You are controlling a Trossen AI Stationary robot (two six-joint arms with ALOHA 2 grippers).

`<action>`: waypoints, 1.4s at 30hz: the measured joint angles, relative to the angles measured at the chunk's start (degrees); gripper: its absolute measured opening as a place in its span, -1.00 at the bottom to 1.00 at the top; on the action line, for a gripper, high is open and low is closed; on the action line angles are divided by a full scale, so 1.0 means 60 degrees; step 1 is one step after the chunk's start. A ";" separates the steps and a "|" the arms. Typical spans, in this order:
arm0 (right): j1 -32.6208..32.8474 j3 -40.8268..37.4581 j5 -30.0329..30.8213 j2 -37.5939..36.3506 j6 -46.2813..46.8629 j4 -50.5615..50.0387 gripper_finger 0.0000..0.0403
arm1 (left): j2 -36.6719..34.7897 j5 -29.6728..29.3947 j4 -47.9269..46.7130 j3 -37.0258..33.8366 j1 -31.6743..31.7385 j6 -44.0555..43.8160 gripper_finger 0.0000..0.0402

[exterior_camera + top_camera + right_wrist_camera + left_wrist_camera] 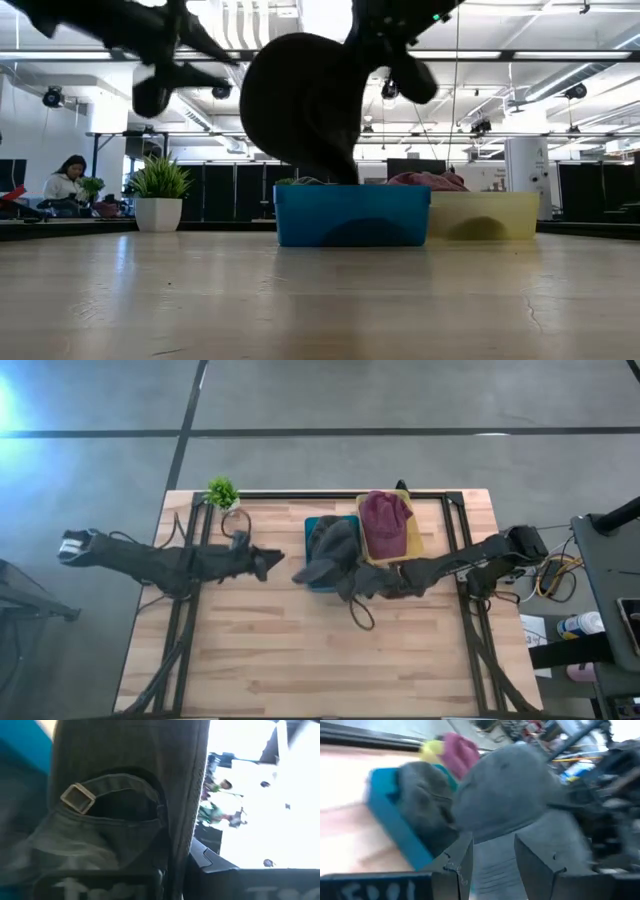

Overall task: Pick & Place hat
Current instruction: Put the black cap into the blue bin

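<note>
A dark grey cap (325,552) hangs from my right gripper (360,580), which is shut on it above the blue bin (318,525). In the low view the cap (300,100) reaches down to the bin's rim. Another grey hat (422,810) lies in the blue bin. A maroon hat (385,518) lies in the yellow bin (412,540). My left gripper (265,563) is open, left of the cap and pointing at it; the left wrist view shows its fingers (460,865) just short of the cap (505,795). My right gripper (175,865) holds the grey cap by its back edge (185,795), next to the adjusting strap and buckle (77,797). It comes from the table's right. The cap covers one finger. The cap hangs over the blue bin, its lower end at the rim.
A small potted plant (222,492) stands at the far left corner of the table. The two bins sit side by side at the far middle. Bare wooden tabletop (300,660) spreads across the near half. A person (65,185) sits in the room beyond.
</note>
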 joint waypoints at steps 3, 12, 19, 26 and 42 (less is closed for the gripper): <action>-0.0344 -0.0215 -0.0035 -0.0022 -0.0376 0.0850 -0.94 | 0.0107 0.0684 -0.0063 -0.0120 0.0918 0.0169 -0.31; -0.1131 -0.1062 -0.1583 0.0595 -0.1004 0.3139 -0.87 | 0.0967 0.1807 0.0042 0.0095 0.1800 0.0974 -0.31; -0.1406 -0.0904 -0.1923 0.1383 -0.1541 0.5349 -0.86 | 0.1463 0.1978 0.0034 0.0153 0.1800 0.1201 -0.31; -0.1478 -0.0487 -0.1880 0.1424 -0.0895 0.5642 -0.85 | 0.1154 0.1953 0.0020 0.0331 0.1931 0.1715 -0.31; -0.1427 -0.2187 -0.0828 0.1422 0.1293 0.5652 -0.84 | 0.1144 0.2007 -0.0814 0.0397 0.1978 0.1933 -0.31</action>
